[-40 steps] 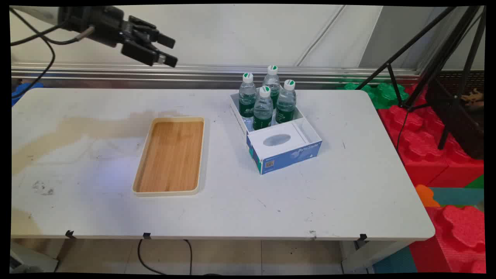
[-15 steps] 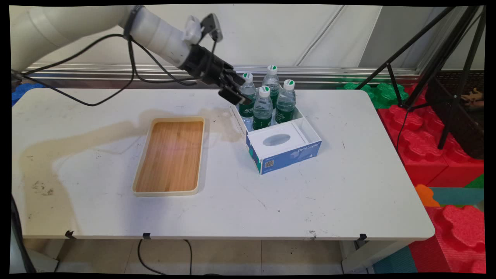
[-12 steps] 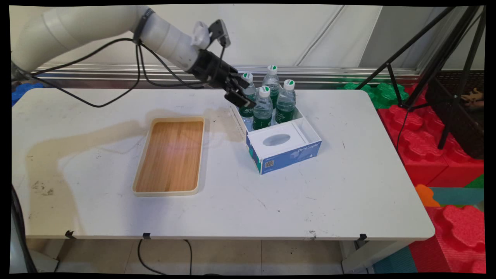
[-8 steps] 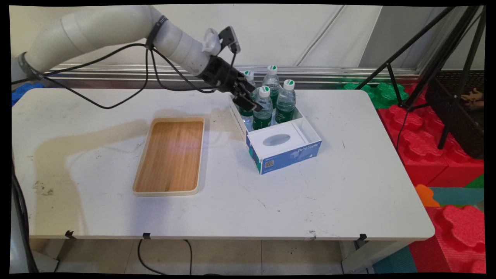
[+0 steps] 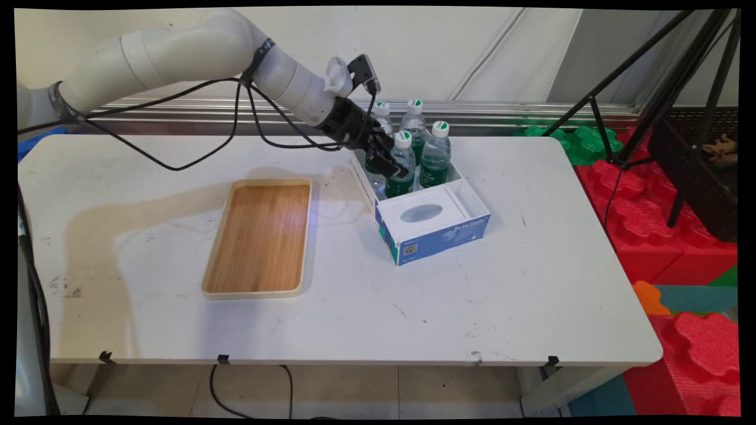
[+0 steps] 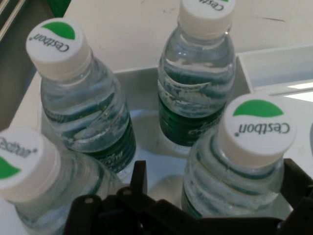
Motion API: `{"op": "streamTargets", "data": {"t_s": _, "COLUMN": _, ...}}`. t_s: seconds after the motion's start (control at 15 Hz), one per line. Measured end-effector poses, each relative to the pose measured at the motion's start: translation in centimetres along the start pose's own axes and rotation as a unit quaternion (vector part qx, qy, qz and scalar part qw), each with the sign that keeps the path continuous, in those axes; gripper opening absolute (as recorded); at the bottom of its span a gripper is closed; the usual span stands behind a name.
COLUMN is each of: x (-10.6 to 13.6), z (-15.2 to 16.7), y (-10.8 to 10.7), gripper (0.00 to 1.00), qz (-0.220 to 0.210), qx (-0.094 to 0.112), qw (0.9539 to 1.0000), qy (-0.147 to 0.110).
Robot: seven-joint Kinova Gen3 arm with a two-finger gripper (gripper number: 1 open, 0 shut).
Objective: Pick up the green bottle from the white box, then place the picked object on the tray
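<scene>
Four bottles stand upright, white caps up, in the open back half of the box (image 5: 440,236), their long axes vertical. The box lies on the table (image 5: 520,295) just right of the wooden tray (image 5: 260,236), its long side running from the near right toward the wall.

The gripper (image 5: 390,162) comes in from the left, slanting down at the box's back left corner. Its fingers are spread apart and hold nothing. In the hand view the front bottle (image 6: 239,161) (image 5: 401,168) stands between the fingers, one finger (image 6: 298,186) just beside its right shoulder; contact cannot be told. The left bottle (image 6: 44,186) is mostly hidden behind the gripper in the main view. The far bottles (image 6: 83,103) (image 6: 200,78) stand behind, apart from the fingers.
</scene>
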Motion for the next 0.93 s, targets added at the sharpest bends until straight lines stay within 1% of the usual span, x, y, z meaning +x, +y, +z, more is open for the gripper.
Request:
{"op": "streamTargets", "data": {"t_s": 0.33, "x": -0.1, "z": 0.9, "y": 0.0, "gripper": 1.0, "qz": -0.001, "qx": 0.005, "qw": 1.0, "qy": -0.002}}
{"op": "streamTargets", "data": {"t_s": 0.4, "x": -0.1, "z": 1.1, "y": 0.0, "gripper": 0.0, "qz": -0.001, "qx": 0.006, "qw": 1.0, "qy": -0.002}}
{"op": "streamTargets", "data": {"t_s": 0.93, "x": -0.1, "z": 1.1, "y": 0.1, "gripper": 0.0, "qz": -0.003, "qx": 0.01, "qw": 0.9999, "qy": 0.007}}
